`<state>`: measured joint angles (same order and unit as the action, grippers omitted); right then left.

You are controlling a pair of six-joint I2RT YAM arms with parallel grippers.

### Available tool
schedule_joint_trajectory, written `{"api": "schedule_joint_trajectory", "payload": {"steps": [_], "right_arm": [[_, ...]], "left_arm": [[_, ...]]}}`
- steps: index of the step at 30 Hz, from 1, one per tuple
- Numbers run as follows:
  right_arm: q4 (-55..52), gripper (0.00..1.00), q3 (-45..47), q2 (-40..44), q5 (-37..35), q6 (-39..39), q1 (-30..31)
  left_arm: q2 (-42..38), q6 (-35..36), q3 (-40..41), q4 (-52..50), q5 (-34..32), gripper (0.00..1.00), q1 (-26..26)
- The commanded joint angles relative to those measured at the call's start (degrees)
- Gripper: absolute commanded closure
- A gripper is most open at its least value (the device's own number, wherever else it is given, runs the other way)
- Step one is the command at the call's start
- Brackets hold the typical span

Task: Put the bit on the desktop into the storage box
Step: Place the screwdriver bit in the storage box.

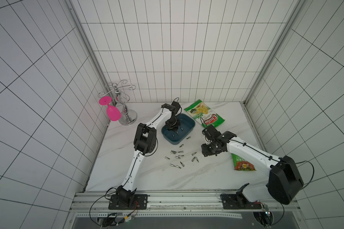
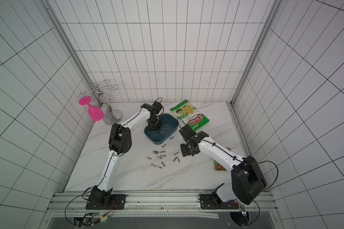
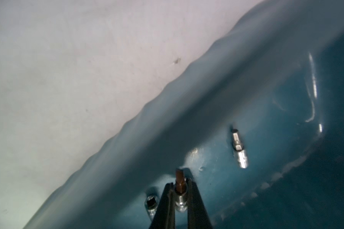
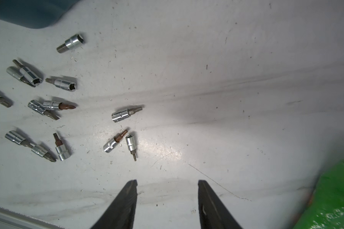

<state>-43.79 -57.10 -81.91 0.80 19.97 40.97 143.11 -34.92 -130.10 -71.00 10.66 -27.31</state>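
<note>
The dark teal storage box (image 1: 187, 124) (image 2: 170, 123) sits at the back of the white marble desktop (image 1: 147, 178). My left gripper (image 1: 174, 131) (image 3: 180, 184) hangs inside the box, shut on a brown-tipped bit (image 3: 180, 188) just above the floor. Two more bits (image 3: 239, 150) (image 3: 151, 204) lie in the box. Several loose bits (image 1: 177, 156) (image 4: 48, 107) are scattered on the desktop in front of the box. My right gripper (image 1: 205, 152) (image 4: 167, 184) hovers open and empty to their right, the nearest bits (image 4: 115, 141) (image 4: 126, 114) a short way ahead of its tips.
A green chips bag (image 1: 205, 116) lies behind the box on the right. A second green snack packet (image 1: 242, 164) (image 4: 336, 198) lies under my right arm. A silver glass rack (image 1: 127, 117) with a pink glass (image 1: 112, 112) stands at the back left.
</note>
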Motion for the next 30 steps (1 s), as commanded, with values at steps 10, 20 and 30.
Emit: {"api": "schedule_joint_trajectory", "payload": {"steps": [10, 20, 30], "right_arm": [[4.74, 0.48, 1.47, -4.05, 1.55, 1.83, 2.0], [5.98, 0.48, -0.03, -9.68, 4.8, 0.54, 2.9], [5.6, 0.5, -2.66, -15.46, 5.4, -1.64, 4.36]], "left_arm": [[4.57, -0.86, -3.6, 2.18, 0.77, 1.0, -0.38], [2.12, -0.6, -3.23, 1.57, 1.38, 0.81, -0.38], [-3.1, -0.68, -1.18, 1.39, 0.64, 0.73, 0.06]]}}
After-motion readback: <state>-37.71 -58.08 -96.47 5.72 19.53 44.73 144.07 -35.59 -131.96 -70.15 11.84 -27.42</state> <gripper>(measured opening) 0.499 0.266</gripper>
